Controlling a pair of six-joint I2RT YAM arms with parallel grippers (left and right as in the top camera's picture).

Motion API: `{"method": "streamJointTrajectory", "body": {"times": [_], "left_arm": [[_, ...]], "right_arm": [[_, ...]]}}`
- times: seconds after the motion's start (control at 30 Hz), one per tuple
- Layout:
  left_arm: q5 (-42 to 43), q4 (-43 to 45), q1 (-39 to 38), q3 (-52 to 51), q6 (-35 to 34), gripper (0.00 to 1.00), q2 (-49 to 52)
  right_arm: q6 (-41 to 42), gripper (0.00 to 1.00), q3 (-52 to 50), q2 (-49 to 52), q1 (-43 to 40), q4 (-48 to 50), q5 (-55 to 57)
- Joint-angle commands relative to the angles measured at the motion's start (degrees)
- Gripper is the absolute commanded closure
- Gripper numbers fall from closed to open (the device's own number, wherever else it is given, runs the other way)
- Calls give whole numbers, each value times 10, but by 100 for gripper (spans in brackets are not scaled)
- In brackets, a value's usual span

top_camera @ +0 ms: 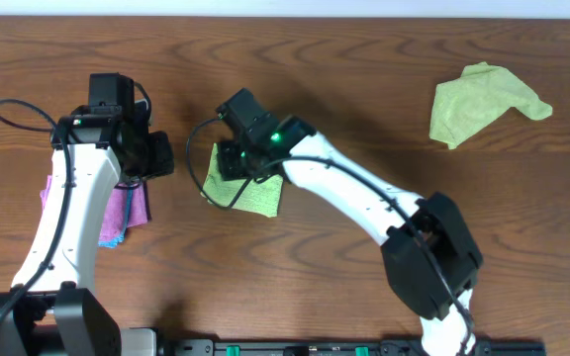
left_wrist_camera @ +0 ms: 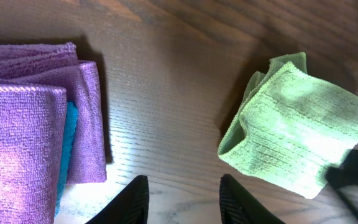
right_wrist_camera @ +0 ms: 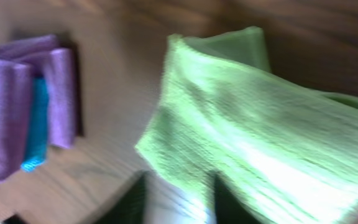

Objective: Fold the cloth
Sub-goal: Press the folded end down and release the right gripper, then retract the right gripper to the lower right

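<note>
Overhead: folded green cloth [top_camera: 253, 195], centre-left, partly under right gripper [top_camera: 234, 163]. Left gripper [top_camera: 158, 156] above purple-and-blue stack [top_camera: 117, 213], left side. Crumpled green cloth [top_camera: 483, 99], upper right.
Left wrist: fingers [left_wrist_camera: 135, 199] partly open, nothing between. Folded green cloth at right, stack at left.
Right wrist, blurred: fingers [right_wrist_camera: 132, 200] partly open, not closed. Folded green cloth fills the right, stack at far left.

White arms [top_camera: 349, 190], black joints [top_camera: 431, 255], green light [top_camera: 276, 137]
</note>
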Motion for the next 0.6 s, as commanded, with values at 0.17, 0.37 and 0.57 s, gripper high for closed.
{"method": "streamJointTrajectory", "body": {"times": [0.17,0.37,0.57], "left_arm": [[9,-2,3,8,-5,59,-8],[19,2,3,8,-20,58,-8],[38,14,3,8,-30,57,-8]], "right_arm": [[-85,99,20,-65,-60,-120,111],[-149,99,20,-119,-125,-204,118],[-188,99,-40,-210,-185,-237,135]]}}
